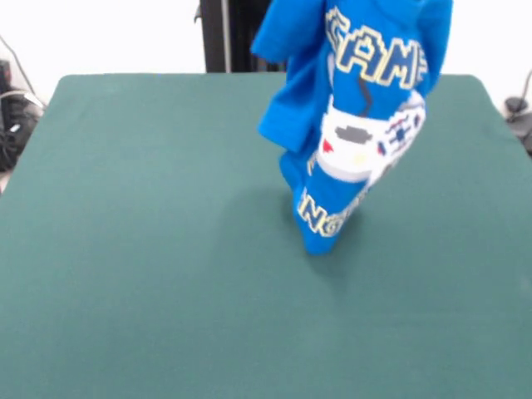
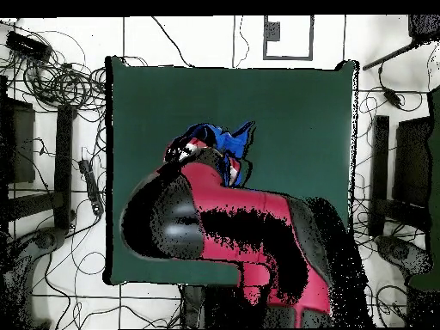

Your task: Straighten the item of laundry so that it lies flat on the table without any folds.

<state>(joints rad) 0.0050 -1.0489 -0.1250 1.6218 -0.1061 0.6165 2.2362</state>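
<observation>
The blue T-shirt (image 1: 357, 108) hangs bunched from above the front view's top edge, with its white lettering and game-controller graphic facing the camera. Its lower end reaches down to the green table (image 1: 125, 249), right of centre. The hold on it is out of the front view. In the overhead view the red and black arm reaches over the table (image 2: 292, 112), and its gripper end (image 2: 196, 153) sits over the shirt (image 2: 225, 140), which shows as a small blue bunch beside it. The gripper holds the shirt lifted.
The arm's bulk (image 2: 232, 228) covers the table's near-robot half in the overhead view. Cables and dark equipment (image 2: 51, 77) lie on the floor round the table. A black post (image 1: 214, 33) stands behind the table's far edge.
</observation>
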